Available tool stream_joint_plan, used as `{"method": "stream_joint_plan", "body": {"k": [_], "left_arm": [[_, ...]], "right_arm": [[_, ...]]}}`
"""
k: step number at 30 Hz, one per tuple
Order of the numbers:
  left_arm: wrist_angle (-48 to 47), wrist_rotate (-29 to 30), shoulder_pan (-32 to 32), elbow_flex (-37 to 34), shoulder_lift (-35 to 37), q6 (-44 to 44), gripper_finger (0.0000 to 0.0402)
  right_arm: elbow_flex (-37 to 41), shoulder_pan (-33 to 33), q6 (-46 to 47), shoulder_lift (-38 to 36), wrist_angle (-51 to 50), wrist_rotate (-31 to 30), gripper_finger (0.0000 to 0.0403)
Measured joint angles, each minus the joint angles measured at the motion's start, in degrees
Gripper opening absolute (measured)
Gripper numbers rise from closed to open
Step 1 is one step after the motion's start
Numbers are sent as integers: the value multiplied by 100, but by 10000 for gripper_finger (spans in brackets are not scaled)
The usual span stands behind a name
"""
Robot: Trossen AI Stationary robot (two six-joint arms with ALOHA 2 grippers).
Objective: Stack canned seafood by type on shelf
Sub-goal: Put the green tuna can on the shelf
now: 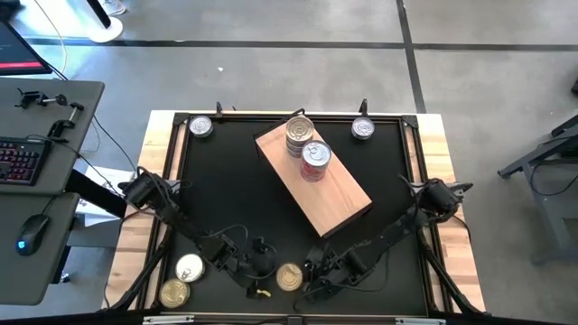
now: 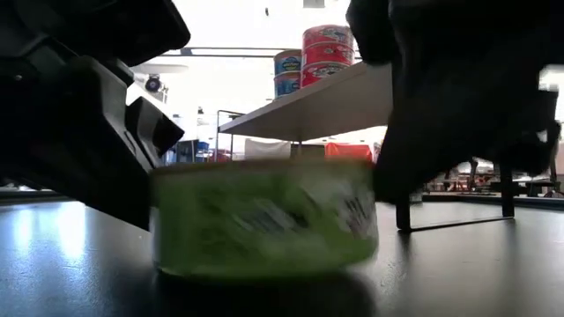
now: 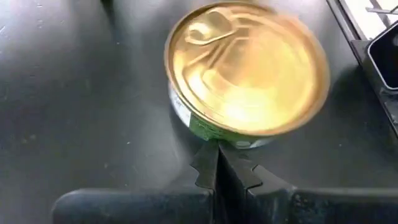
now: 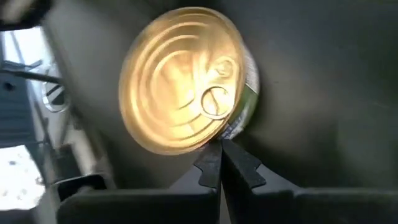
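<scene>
Green can label (image 2: 264, 220) shows in low and wrist views

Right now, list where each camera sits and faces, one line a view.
High: overhead, straight down on the shelf; both arms show.
Low: table height, level at a green-labelled can; arm bodies flank it.
Left wrist: on the left end effector, shut, at that can.
Right wrist: on the right end effector, shut.
All share that can.

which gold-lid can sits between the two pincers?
The green-label can at the near edge centre, flanked by the left pincer and right pincer; the other gold-lid can lies near-left.
</scene>
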State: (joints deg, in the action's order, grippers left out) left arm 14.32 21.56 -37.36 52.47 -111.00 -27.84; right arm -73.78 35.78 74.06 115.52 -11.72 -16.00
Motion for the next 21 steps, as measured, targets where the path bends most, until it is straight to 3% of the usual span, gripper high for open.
{"method": "stream_joint_plan", "body": {"k": [21], "left_arm": [[18, -33, 216, -2, -11, 5, 0]], "right_arm": [[-1213, -43, -464, -3, -386, -836, 0]]}}
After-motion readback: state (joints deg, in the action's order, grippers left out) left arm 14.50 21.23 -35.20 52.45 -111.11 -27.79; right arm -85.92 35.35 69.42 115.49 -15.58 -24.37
